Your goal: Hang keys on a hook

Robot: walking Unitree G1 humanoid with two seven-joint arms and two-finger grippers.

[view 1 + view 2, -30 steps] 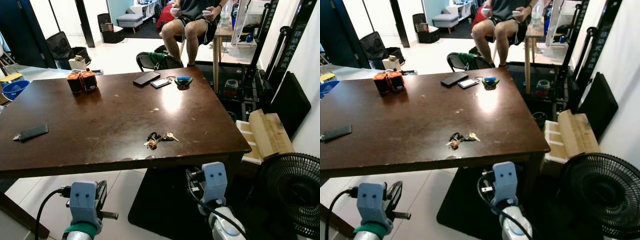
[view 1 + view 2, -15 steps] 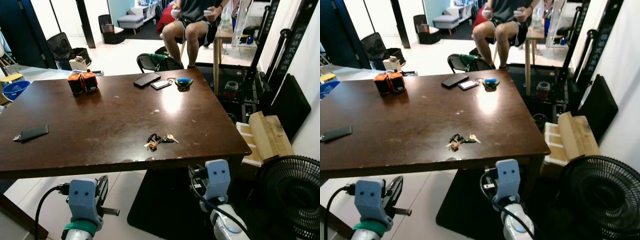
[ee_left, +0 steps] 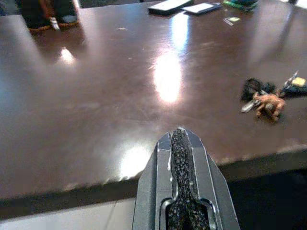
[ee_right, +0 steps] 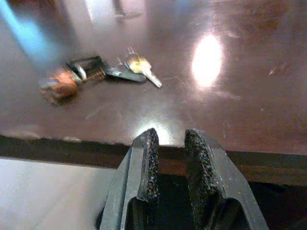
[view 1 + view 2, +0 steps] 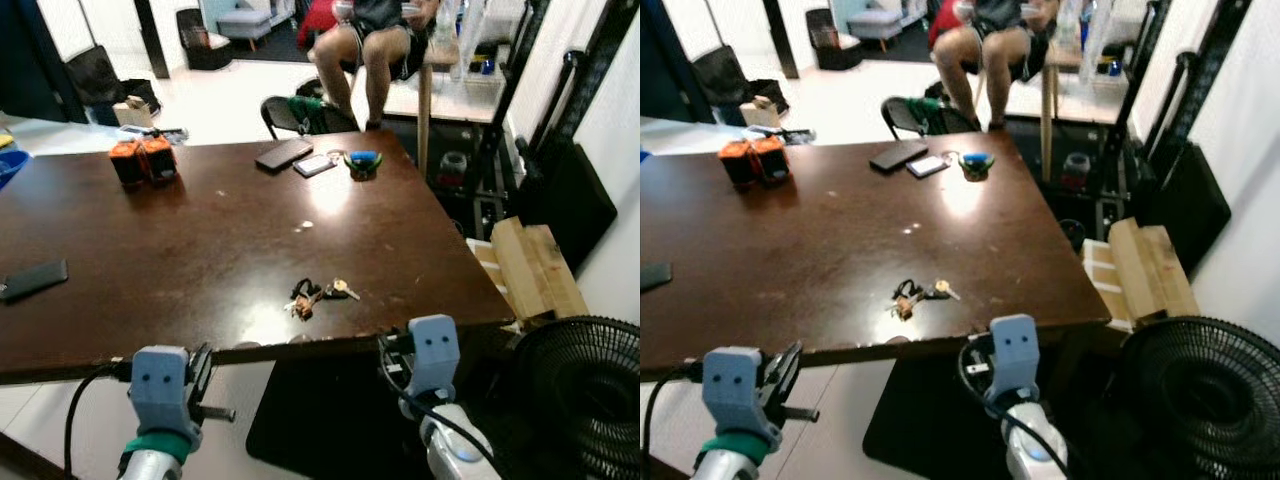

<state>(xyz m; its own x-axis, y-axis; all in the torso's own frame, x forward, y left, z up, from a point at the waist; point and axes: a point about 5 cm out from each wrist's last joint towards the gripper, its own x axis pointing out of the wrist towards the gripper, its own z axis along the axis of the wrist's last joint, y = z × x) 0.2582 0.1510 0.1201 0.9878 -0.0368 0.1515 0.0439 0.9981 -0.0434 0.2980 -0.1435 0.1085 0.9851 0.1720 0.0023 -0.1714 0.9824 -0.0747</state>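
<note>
Near the front edge of the dark wooden bench (image 5: 200, 250) I see the keys (image 5: 318, 294) lying flat, a small orange charm at one end of the bunch. My right pincer (image 4: 169, 158) sits just below that edge, its fingers slightly apart and empty, the keys just beyond them. My left pincer (image 3: 178, 143) is at the same edge, well apart from the keys, fingers pressed together. Across the bench lie two phones (image 5: 300, 158) and two orange-black boxes (image 5: 142, 160); a seated person (image 5: 372, 40) is beyond.

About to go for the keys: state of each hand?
Left hand: closed, holding nothing.
Right hand: open a little, empty, at the table edge.
</note>
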